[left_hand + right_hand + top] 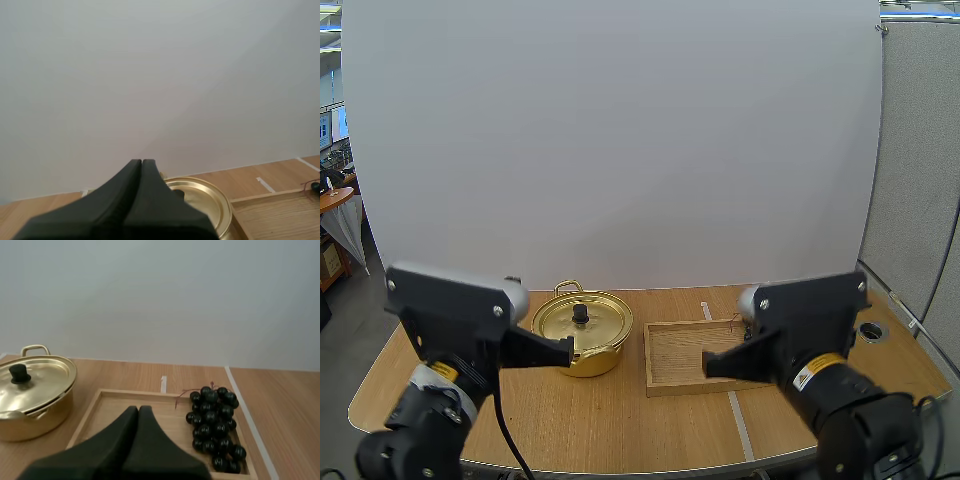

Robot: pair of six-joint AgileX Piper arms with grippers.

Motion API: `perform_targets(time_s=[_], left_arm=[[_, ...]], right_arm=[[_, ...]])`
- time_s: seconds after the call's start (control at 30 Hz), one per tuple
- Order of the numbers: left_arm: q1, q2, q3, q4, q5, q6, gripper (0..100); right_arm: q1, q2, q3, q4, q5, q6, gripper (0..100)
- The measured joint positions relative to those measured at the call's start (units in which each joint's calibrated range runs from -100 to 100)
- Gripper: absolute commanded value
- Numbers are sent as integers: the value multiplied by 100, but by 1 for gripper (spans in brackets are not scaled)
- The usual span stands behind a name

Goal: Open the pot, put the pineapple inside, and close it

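The fruit on the desk [620, 420] is a bunch of grapes [215, 427], dark and glossy; it lies in the wooden tray [665, 385] just beside the pot [582, 345], against the tray's side farther from the pot. Its long axis runs from the tray's far rim to its near rim; the thin stem [181, 395] sticks out at the far end and bends toward the pot's side.

The pot is gold, upright, with its lid [590, 322] on and a black knob [580, 313] in the middle; one loop handle [568, 287] shows at its far side.

The left pincer [568, 350] has its fingers pressed together into one dark wedge and holds nothing; its tip sits over the pot's near edge, and whether it touches the pot is hard to tell. The right pincer [708, 365] is likewise pressed together and empty, pointing over the tray toward the pot.

From above, the right arm hides nearly all of the grapes; from the left wrist, the fingers [135, 200] cover part of the lid, and only a grape and a bit of stem show, cut off beyond the tray's far side.
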Motion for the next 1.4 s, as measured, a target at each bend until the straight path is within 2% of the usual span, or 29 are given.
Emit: perform_targets(time_s=[0.1, 0.43, 1.4], left_arm=[[0, 0, 722, 62, -786, 0, 0], [0, 0, 1454, 83, -1750, 0, 0], [0, 0, 1467, 237, -1660, -103, 0]], right_arm=[[0, 0, 471, 0, -208, -13, 0], [0, 0, 1472, -53, -834, -39, 0], [-76, 0, 1541, -137, -852, -39, 0]])
